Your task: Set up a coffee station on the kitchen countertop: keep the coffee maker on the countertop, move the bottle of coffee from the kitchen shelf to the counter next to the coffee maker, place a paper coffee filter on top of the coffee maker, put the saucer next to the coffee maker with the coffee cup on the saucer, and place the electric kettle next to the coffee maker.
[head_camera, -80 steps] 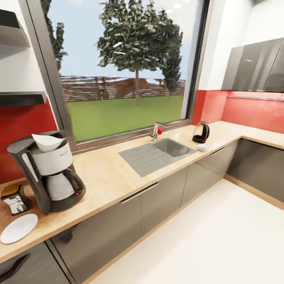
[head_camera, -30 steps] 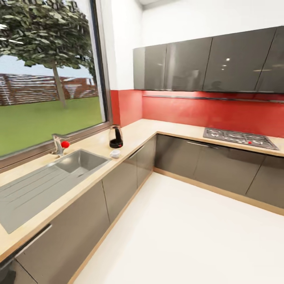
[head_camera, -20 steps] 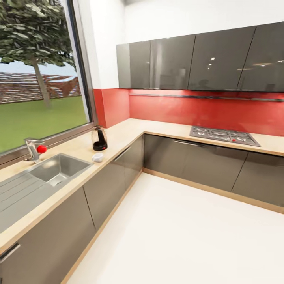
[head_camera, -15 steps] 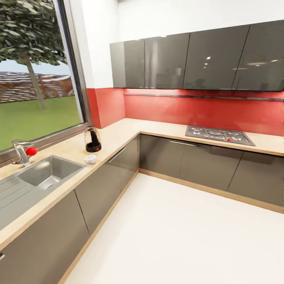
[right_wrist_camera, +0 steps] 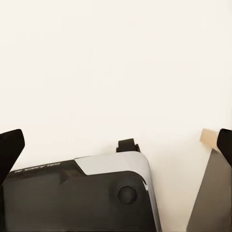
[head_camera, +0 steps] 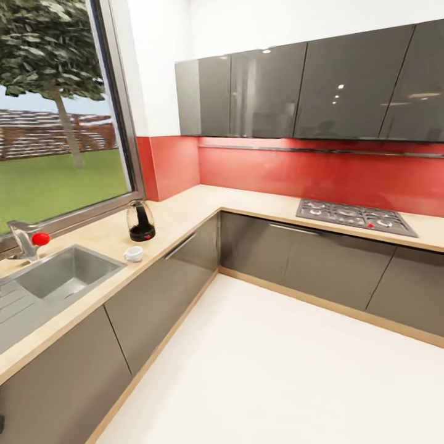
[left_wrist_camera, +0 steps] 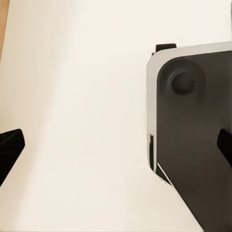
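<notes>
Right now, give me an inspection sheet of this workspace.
Surface: kitchen countertop, light wood, L-shaped, with steel sink and hob.
Job's things: electric kettle upright near the window; coffee cup in front of it, apart.
Clutter: nothing seen.
Grippers: left gripper and right gripper open, empty, over pale floor.
Cables: nothing seen.
Surroundings: window, red backsplash, grey wall cabinets.

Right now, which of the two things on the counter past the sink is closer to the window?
The electric kettle, glass with a black base, stands nearer the window; the small white coffee cup sits closer to the counter's front edge.
</notes>
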Controlling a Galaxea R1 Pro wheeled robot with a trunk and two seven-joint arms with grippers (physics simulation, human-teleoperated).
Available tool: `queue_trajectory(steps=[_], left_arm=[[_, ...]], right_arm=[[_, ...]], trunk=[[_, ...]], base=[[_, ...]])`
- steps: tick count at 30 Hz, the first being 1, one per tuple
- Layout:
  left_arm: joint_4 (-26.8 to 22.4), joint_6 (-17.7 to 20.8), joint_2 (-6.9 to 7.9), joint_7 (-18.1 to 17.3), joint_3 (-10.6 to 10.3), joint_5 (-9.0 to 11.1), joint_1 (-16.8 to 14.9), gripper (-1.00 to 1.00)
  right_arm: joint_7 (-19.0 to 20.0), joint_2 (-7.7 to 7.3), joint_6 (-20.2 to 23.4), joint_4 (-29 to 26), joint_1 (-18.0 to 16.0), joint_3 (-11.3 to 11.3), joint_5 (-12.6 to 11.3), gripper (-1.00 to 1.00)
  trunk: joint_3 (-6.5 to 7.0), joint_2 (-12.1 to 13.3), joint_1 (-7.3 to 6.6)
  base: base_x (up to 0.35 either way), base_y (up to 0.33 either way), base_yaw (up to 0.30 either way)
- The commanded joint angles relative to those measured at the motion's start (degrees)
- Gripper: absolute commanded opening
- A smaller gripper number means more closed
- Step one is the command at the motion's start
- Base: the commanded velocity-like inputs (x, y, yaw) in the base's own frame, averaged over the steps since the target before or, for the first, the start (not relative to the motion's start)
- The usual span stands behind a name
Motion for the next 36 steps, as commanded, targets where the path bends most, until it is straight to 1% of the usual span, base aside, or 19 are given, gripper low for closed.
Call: queue_trajectory(steps=[1, 30, 36], left_arm=[[0.12, -0.27, 0.01, 0.22, 0.47, -0.57, -0.08, 1.00], [0.09, -0.27, 0.08, 0.22, 0.55, -0.53, -0.11, 1.00], [0.07, -0.20, 0.10, 0.22, 0.56, -0.53, -0.12, 1.00]], right_arm=[[0.14, -0.03, -0.09, -0.01, -0.02, 0.43, -0.57, 1.00], [0.16, -0.13, -0.15, -0.05, -0.02, 0.43, -0.55, 1.00], [0.16, -0.16, -0.23, -0.03, -0.02, 0.43, -0.55, 1.00]], trunk=[[-0.18, -0.12, 0.06], [-1.90, -0.12, 0.06], [-2.16, -0.12, 0.06]], base=[[0.238, -0.201, 0.222], [0.238, -0.201, 0.202], [0.300, -0.065, 0.173]])
